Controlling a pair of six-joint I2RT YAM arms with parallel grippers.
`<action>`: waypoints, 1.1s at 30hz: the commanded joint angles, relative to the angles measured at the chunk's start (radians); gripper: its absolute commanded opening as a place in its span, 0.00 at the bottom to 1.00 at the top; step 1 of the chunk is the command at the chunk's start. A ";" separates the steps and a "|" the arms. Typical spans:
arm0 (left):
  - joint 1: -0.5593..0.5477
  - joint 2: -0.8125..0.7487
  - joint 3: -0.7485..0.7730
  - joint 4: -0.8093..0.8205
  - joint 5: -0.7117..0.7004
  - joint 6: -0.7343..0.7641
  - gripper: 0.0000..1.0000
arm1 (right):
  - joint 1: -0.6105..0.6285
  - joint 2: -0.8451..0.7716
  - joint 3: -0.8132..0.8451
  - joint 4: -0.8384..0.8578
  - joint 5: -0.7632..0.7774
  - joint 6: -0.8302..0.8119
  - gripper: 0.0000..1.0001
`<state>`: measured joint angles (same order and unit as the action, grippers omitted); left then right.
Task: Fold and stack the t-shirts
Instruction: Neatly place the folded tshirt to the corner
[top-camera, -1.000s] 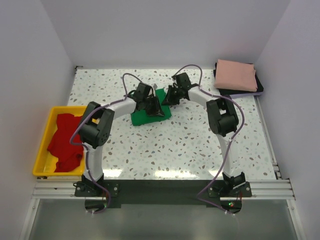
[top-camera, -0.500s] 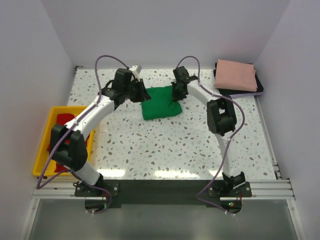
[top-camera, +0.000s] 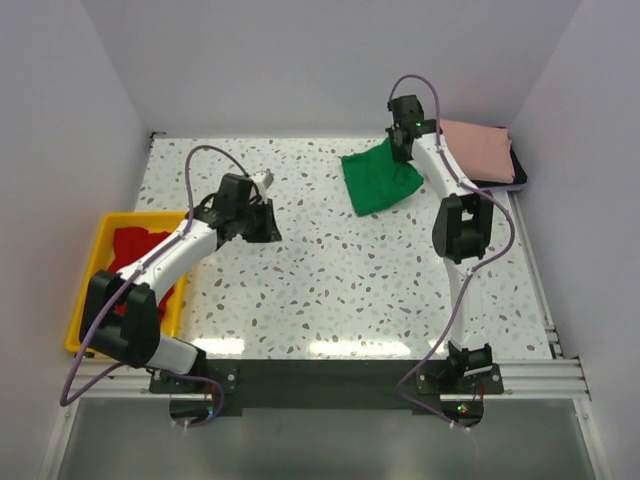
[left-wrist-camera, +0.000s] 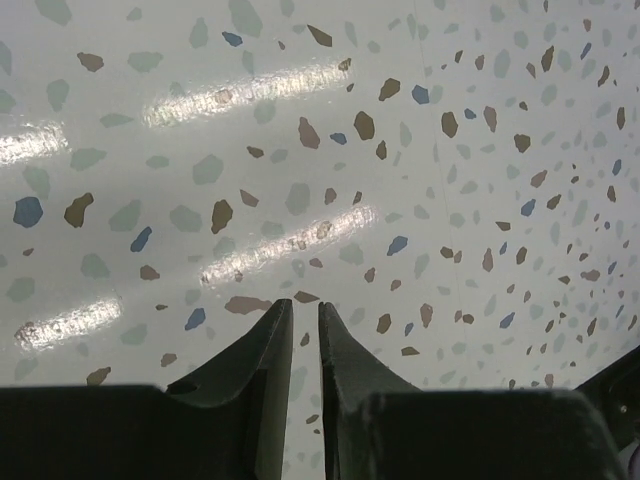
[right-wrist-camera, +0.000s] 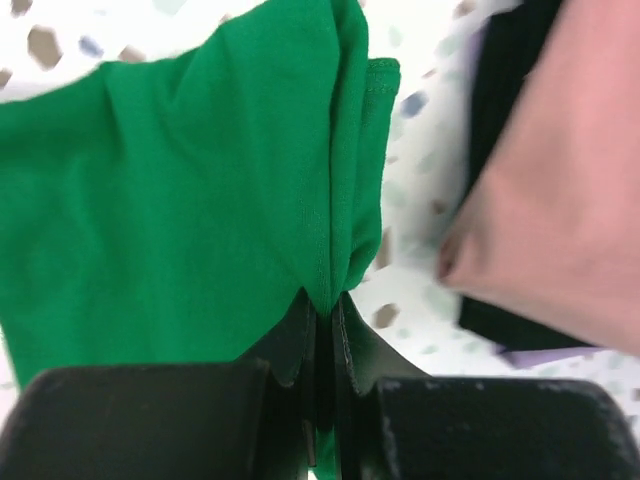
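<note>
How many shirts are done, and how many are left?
Three look done: the folded salmon-pink, black and purple cloth t-shirts sit in a stack at the far right. The right pincer grips the folded green cloth t-shirt beside it. The crumpled red cloth t-shirt in the yellow plastic tray is left.

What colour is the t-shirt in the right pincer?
The t-shirt is bright green, clearest in the right wrist view.

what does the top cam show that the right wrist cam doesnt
Only the top external: the left gripper, and the red t-shirt in the yellow tray. Only the right wrist: the right gripper shut on a bunched edge of the green t-shirt. Both: the green t-shirt beside the folded pink t-shirt on the black one.
</note>
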<state>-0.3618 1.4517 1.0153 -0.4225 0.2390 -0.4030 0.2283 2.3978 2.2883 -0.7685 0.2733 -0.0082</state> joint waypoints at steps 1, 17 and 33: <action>0.001 -0.060 -0.017 0.002 0.019 0.078 0.21 | -0.020 -0.011 0.117 -0.011 0.082 -0.154 0.00; 0.018 -0.054 -0.095 0.054 0.052 0.096 0.21 | -0.098 -0.023 0.316 0.060 0.118 -0.253 0.00; 0.018 -0.027 -0.110 0.065 0.094 0.089 0.20 | -0.133 -0.089 0.358 0.109 0.149 -0.250 0.00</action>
<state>-0.3527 1.4231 0.9131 -0.4015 0.3103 -0.3290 0.1146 2.3981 2.5858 -0.7315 0.3843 -0.2443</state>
